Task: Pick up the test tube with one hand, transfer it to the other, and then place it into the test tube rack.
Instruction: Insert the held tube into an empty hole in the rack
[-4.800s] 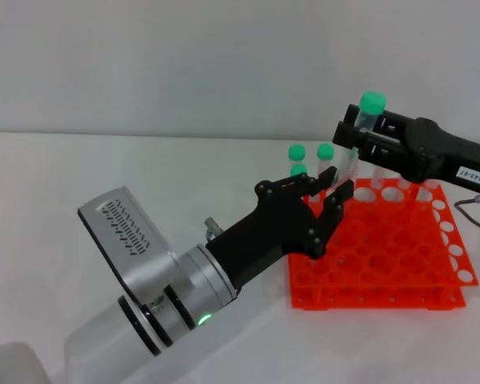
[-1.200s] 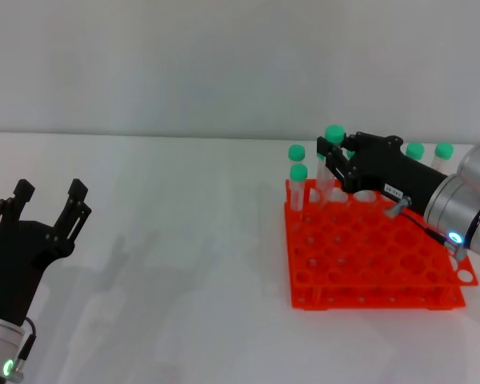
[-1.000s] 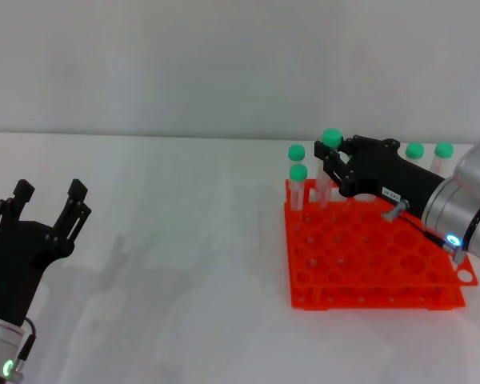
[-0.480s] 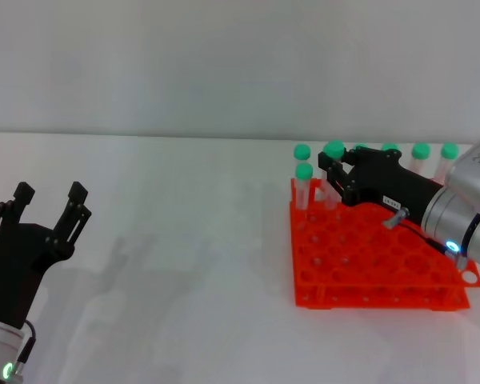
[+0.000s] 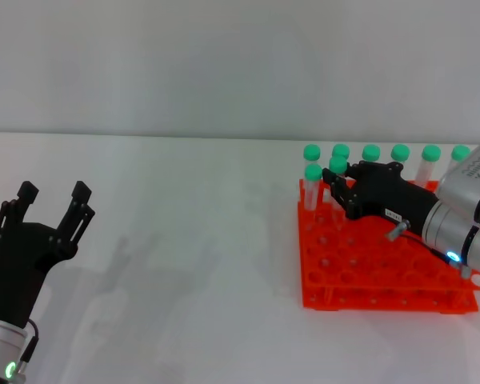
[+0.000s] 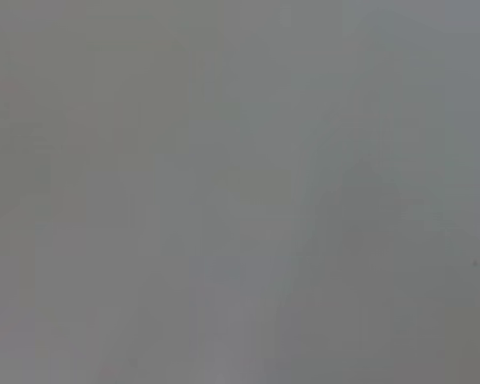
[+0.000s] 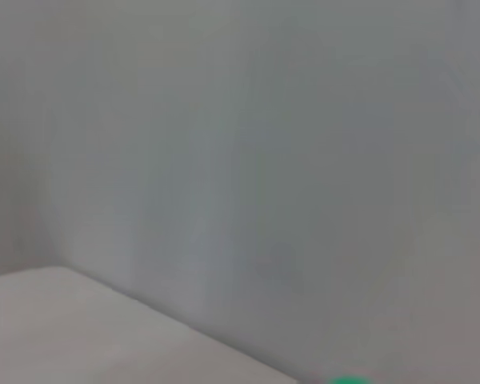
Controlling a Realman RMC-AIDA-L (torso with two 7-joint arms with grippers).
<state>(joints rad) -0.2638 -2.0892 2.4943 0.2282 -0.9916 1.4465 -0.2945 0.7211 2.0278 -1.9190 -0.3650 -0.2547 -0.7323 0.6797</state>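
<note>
The test tube (image 5: 338, 165), clear with a green cap, stands upright in a hole near the back left of the orange-red test tube rack (image 5: 368, 276). My right gripper (image 5: 338, 192), black with a white label and a blue light on its wrist, is shut on the tube just below the cap, low over the rack. My left gripper (image 5: 52, 198), black with a green light, is open and empty at the lower left, far from the rack. A green cap edge (image 7: 348, 380) shows in the right wrist view.
Several other green-capped tubes (image 5: 400, 152) stand along the rack's back row, and one (image 5: 313, 171) stands just left of the held tube. The white table (image 5: 184, 240) lies between the two arms. The left wrist view shows only grey.
My right gripper has lowered the tube into the rack. The rack has slid a little to the right. The left gripper, near the rack 4.8 s ago, has since moved away to the lower left.
</note>
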